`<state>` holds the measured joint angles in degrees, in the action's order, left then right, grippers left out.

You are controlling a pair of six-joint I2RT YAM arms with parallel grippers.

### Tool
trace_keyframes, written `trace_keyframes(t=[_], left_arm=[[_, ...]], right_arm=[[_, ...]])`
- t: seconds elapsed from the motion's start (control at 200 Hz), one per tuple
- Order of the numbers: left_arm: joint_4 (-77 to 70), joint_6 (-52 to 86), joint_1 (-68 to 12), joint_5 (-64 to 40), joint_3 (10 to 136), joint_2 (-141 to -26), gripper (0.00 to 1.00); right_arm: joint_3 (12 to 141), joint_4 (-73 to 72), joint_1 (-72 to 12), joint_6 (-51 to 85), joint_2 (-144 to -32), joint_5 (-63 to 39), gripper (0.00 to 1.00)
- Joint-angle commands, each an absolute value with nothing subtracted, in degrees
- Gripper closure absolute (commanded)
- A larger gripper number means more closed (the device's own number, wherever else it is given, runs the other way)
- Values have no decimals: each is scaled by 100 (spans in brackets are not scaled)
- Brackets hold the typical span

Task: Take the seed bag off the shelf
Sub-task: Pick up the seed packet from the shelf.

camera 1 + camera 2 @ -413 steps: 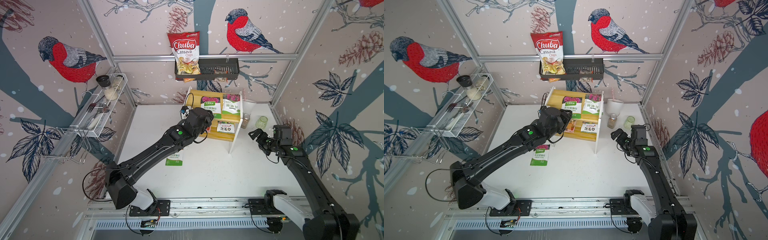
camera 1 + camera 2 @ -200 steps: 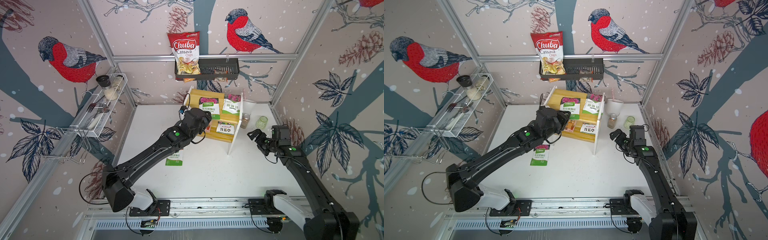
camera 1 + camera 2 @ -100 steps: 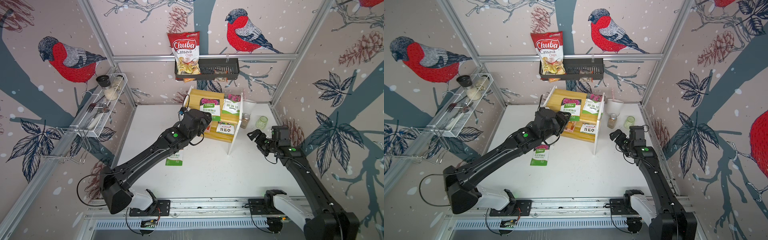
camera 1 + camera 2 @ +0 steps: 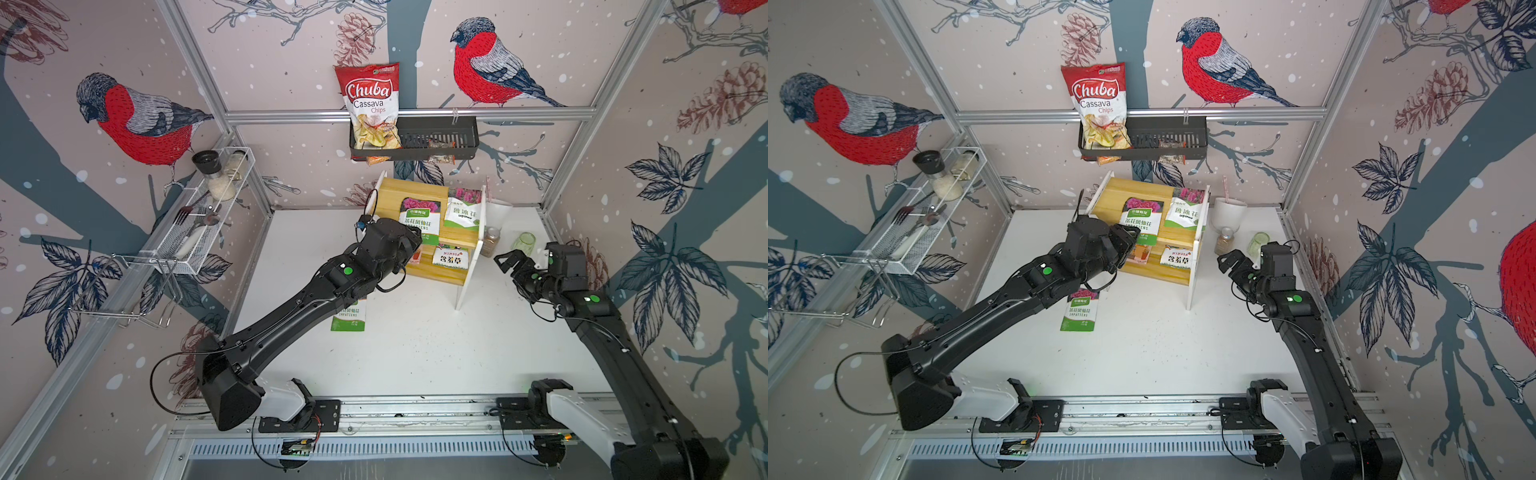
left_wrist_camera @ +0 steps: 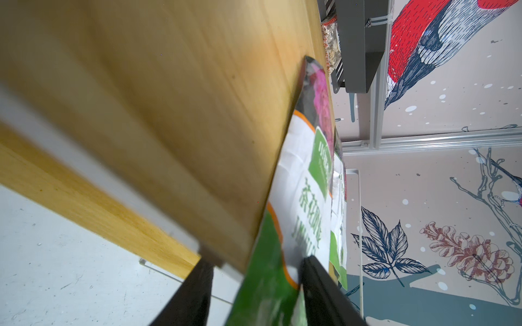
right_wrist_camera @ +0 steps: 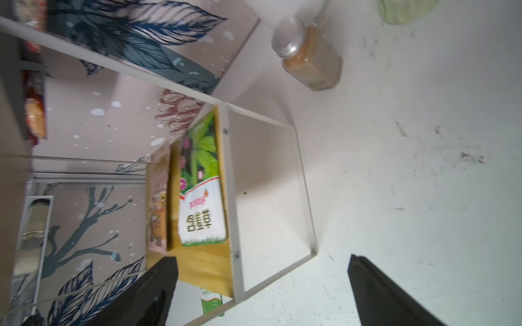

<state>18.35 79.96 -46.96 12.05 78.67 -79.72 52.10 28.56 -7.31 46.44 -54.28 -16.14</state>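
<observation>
The shelf [image 4: 409, 189] [image 4: 1133, 189] stands at the back of the table, pine boards between white side panels. A green and white seed bag [image 4: 419, 220] [image 4: 1140, 220] with a pink flower lies on the upper board, its lower edge hanging over the front. My left gripper [image 4: 411, 245] [image 5: 255, 262] is open astride that edge. In the left wrist view one finger lies on the seed bag's [image 5: 305, 197] face and the other sits below the board, with a gap showing. My right gripper [image 4: 513, 262] [image 6: 261, 258] is open and empty, right of the shelf's side panel [image 6: 265, 183].
A second seed bag [image 4: 464, 212] lies on the upper board, a white one [image 4: 451, 257] on the lower, another [image 4: 349, 318] on the table under my left arm. A spice jar [image 4: 491, 247], green glass [image 4: 524, 241], black wall basket [image 4: 436, 139] with chips and a wire rack [image 4: 199, 232] surround the shelf.
My left wrist has drawn back slightly towards the front left, with its jaws still at the bag's lower edge. The right arm has shifted only a little.
</observation>
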Motion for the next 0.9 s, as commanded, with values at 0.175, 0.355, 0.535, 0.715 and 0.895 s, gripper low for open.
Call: trace_keyframes(t=[0.175, 0.355, 0.535, 0.715, 0.895], left_arm=[[2124, 7852, -4702, 1218, 7885, -7957, 46], [2127, 7854, -4700, 1207, 7836, -7912, 46], [2100, 7862, -4702, 1204, 7811, -7887, 46], [2111, 7856, -4698, 1234, 7789, -7825, 46], [2127, 7864, -4702, 1266, 7749, -7735, 46]], right_arm=[[6047, 2149, -1055, 4773, -5244, -1823, 0], [6335, 1857, -1369, 4915, -5354, -1835, 0], [6530, 1821, -1676, 4899, -5466, -1683, 0], [6471, 1930, -1910, 4895, -5605, -1576, 0], [6314, 2198, -1980, 4895, -5698, -1388, 0]])
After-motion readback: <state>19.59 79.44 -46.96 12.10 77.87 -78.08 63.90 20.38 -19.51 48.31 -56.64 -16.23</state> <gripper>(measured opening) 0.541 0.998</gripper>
